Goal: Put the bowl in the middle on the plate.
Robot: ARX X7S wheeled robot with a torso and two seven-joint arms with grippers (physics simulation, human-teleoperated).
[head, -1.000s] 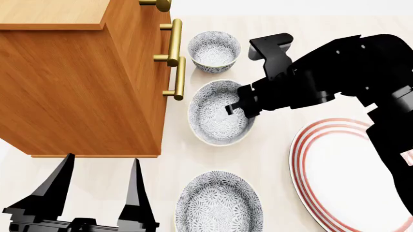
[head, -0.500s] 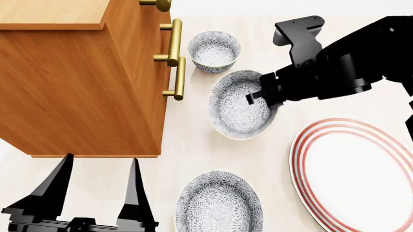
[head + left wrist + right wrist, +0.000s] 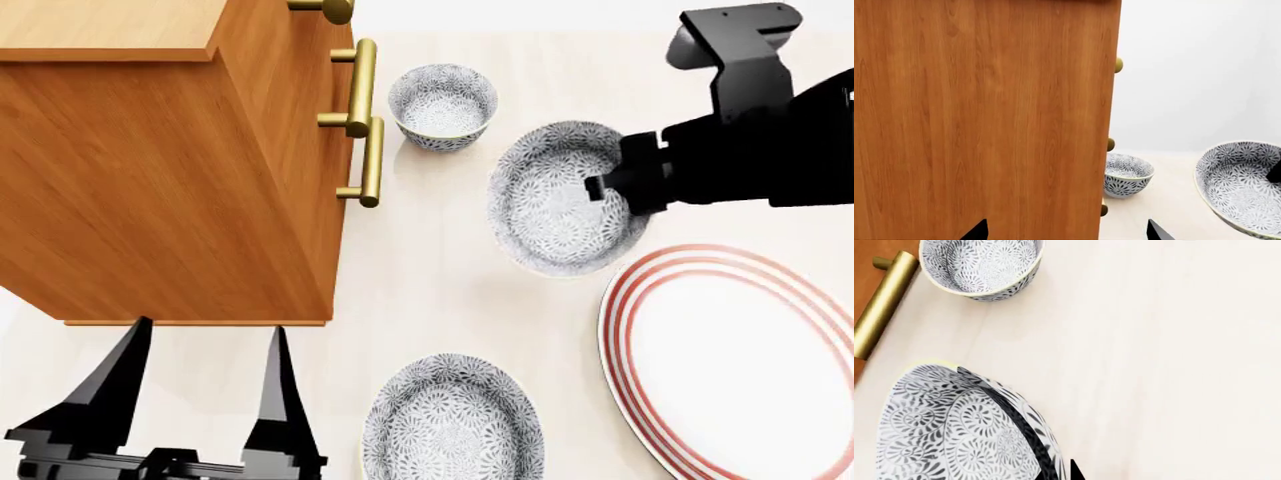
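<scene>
The bowl (image 3: 554,205), white with a dense grey-blue flower pattern, hangs tilted above the table between the cabinet and the plate. My right gripper (image 3: 611,190) is shut on its right rim, one finger inside and one outside. In the right wrist view the gripper (image 3: 1057,471) pinches the bowl's (image 3: 947,435) wall. The plate (image 3: 622,322), large and white with red rings, lies at the right, its edge just below the bowl. My left gripper (image 3: 200,400) stands open at the lower left, facing the cabinet's side, with nothing between its fingers (image 3: 977,232).
A wooden cabinet (image 3: 160,170) with brass handles (image 3: 363,160) fills the left. One look-alike bowl (image 3: 443,102) stands at the back by the handles; it also shows in both wrist views as the far bowl (image 3: 1127,172) (image 3: 981,265). Another bowl (image 3: 454,420) sits near the front edge.
My right gripper has carried the bowl to the right, away from the cabinet and up to the plate's edge. The left arm has not moved.
</scene>
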